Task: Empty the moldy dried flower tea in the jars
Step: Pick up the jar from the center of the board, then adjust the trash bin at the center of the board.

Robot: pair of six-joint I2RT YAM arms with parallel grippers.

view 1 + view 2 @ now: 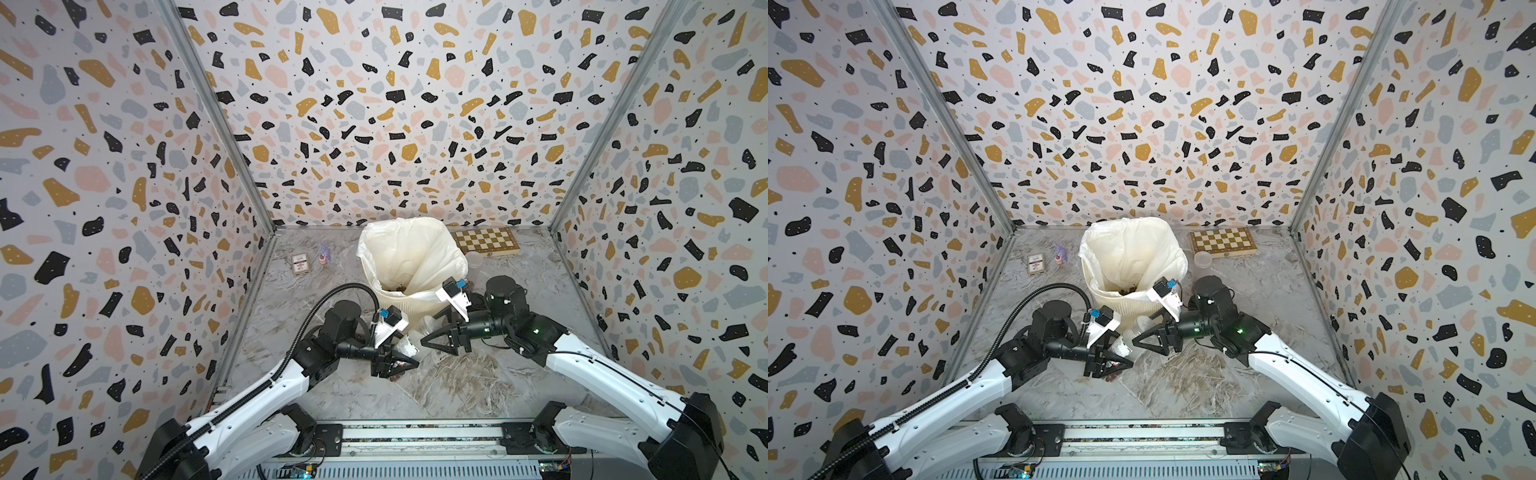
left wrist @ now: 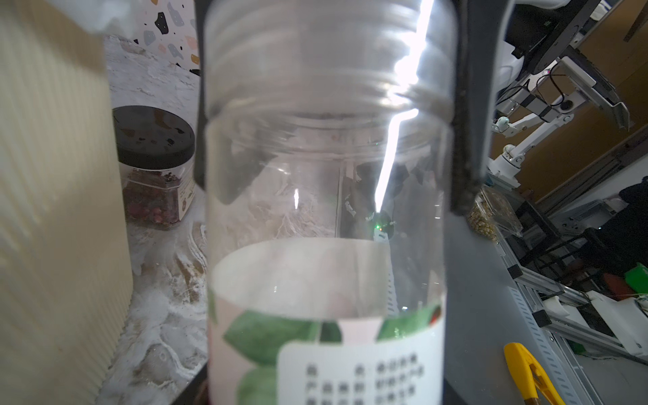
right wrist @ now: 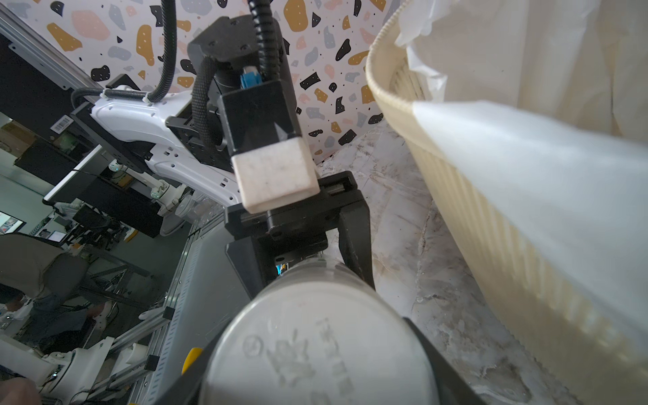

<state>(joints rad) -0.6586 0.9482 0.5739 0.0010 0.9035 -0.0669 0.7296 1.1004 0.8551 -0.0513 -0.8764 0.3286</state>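
Marble tabletop (image 1: 457,386); left jaws clasp empty labelled jar (image 2: 326,157); right jaws flank it, grip unclear.

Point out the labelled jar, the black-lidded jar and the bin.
labelled jar (image 2: 326,207): left wrist view, clear wall above the label.
black-lidded jar (image 2: 154,135): left wrist view, top of its lid.
bin (image 1: 411,311): in a top view, ribbed front wall.

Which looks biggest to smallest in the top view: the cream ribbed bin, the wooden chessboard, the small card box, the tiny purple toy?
1. cream ribbed bin (tall, so nearer the camera)
2. wooden chessboard
3. small card box
4. tiny purple toy, nearly the box's size
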